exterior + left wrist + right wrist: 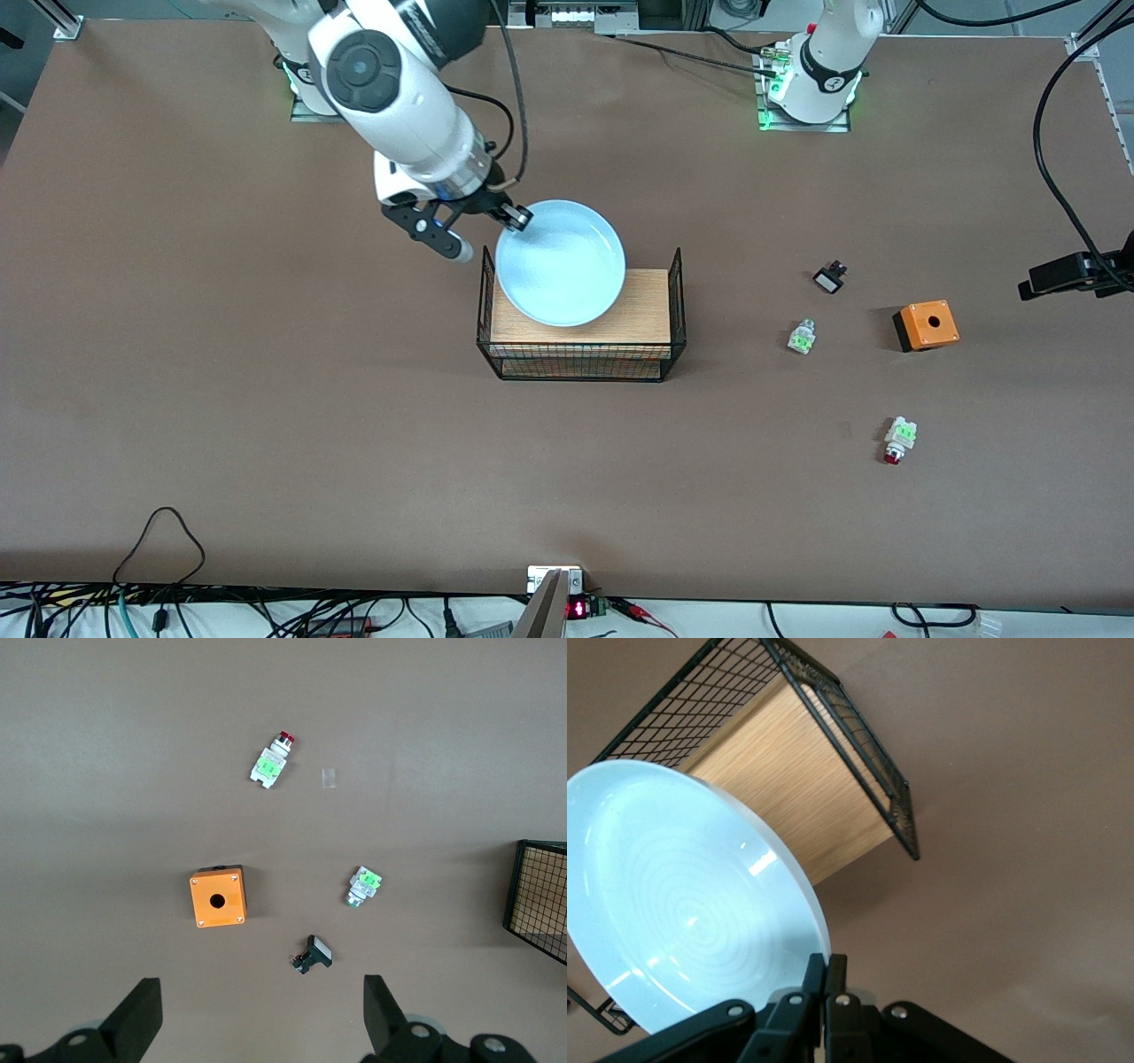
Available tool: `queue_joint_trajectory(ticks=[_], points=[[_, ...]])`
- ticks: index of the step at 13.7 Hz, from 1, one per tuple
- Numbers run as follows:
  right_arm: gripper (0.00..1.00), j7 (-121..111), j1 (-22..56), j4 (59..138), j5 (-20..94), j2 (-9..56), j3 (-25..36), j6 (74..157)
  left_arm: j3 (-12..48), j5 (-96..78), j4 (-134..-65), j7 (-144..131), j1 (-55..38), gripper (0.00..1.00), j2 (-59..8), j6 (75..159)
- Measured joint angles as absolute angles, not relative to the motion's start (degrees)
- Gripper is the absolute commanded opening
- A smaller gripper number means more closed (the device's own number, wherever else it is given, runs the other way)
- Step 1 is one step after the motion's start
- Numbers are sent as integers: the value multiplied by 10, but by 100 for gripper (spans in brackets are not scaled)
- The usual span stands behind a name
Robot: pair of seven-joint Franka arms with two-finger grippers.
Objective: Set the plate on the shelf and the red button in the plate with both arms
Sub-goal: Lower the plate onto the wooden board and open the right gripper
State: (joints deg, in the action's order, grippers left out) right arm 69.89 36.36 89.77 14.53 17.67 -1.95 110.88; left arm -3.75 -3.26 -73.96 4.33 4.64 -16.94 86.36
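Over the wire rack (582, 354), the right gripper (516, 215) pinches the plate (560, 262) by its rim; lower it level onto the wooden shelf (642, 306) before letting go. Left gripper (261, 1014), spread wide, waits above the parts, the red button (898, 439) nearest the front camera.

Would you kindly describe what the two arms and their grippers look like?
Both arms are glossy white with black joint rings and green lights at their bases. A black cable loops beside the right gripper, which is black with slim jaws. The left gripper shows black angular jaws.
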Motion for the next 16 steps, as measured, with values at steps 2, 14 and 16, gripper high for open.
queue_joint_trajectory(ticks=[2, 14, 16], points=[[0, 709, 379, 897, 145, 192, -19, 1122, -38, -33, -740, 43, 46, 100, -171, 865], [0, 709, 385, 897, 145, 249, -18, 1189, -38, -33, -740, 43, 47, 100, -177, 872], [0, 704, 385, 898, 145, 254, -17, 1189, -38, -33, -740, 43, 47, 100, -177, 872]])
